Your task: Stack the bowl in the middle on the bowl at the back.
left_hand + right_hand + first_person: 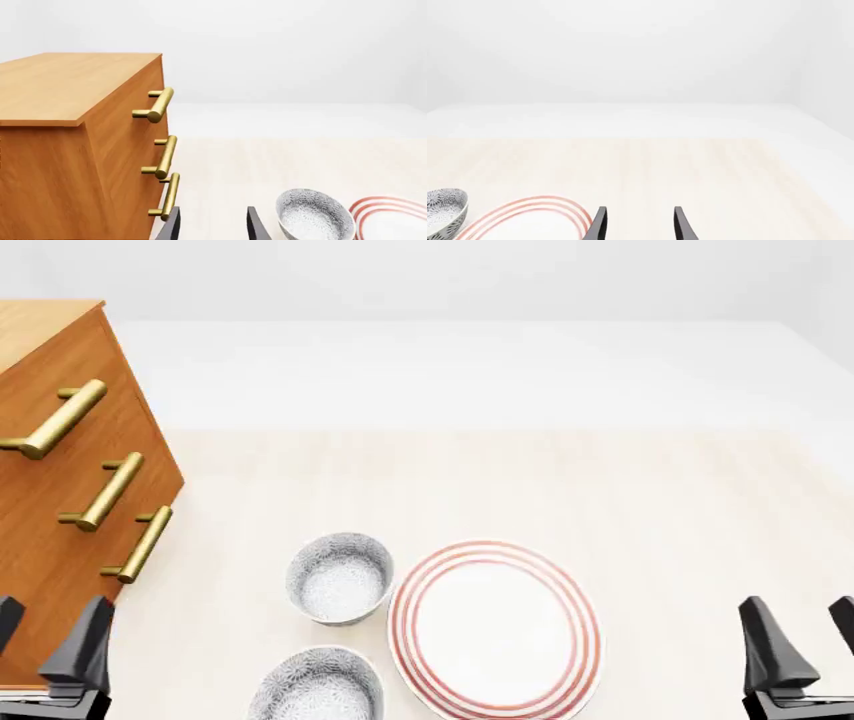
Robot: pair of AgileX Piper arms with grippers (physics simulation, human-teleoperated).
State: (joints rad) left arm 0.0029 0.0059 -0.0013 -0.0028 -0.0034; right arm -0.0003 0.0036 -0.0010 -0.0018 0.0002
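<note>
**Beside the red-ringed plate (494,635): two speckled bowls, untouched**

Just left of the plate's near edge, the bowl at the front (316,687): small, white, densely speckled grey-black, upright on the table (641,500), partly cut off by the bottom of the front view. Not yet stacked. Just beyond it, left of the plate's middle and close against its rim, the bowl at the back (339,577), same pattern, also upright, a small gap between the two bowls. One speckled bowl visible beside the plate's rim in each wrist view; cannot tell which of the two.

Well left of the plate, past both bowls, the left gripper (51,615), jaws spread wide with nothing between them, clear of either bowl. Well right of the plate, the right gripper (797,610), jaws likewise parted and empty, over bare table.

Further left of the plate and behind the left gripper, a wooden drawer cabinet (54,540) with three brass bar handles (110,490) facing the plate.
</note>
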